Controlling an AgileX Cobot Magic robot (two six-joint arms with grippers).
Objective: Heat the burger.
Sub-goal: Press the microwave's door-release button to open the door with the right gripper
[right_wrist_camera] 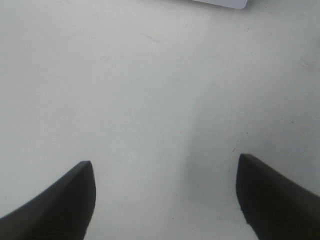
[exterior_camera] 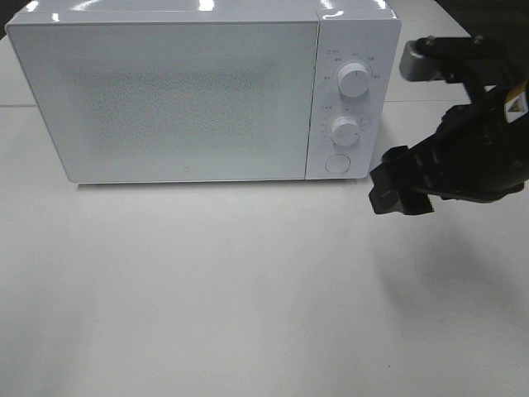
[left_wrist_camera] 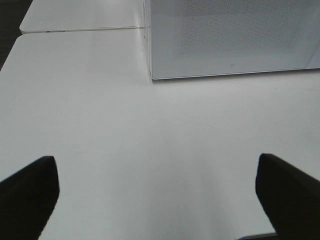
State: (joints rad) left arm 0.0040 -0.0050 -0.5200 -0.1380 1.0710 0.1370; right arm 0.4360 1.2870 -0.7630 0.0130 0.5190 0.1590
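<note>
The burger is not in view in any frame. A white microwave [exterior_camera: 190, 95] stands at the back of the table with its door shut; its panel has two knobs [exterior_camera: 354, 83] and a round button [exterior_camera: 336, 163]. My right gripper [exterior_camera: 395, 186] hovers just right of the microwave's lower front corner, open and empty; the right wrist view shows its two dark fingertips [right_wrist_camera: 60, 205] spread over bare table. My left gripper [left_wrist_camera: 157, 197] is outside the exterior view; the left wrist view shows its fingertips [left_wrist_camera: 27, 192] wide apart, empty, in front of the microwave's left corner [left_wrist_camera: 152, 75].
The white table [exterior_camera: 207, 289] stretches in front of the microwave. A seam between two tabletops [left_wrist_camera: 80, 30] runs behind the microwave's left side. The right arm's black body [exterior_camera: 475, 149] fills the upper right of the exterior view.
</note>
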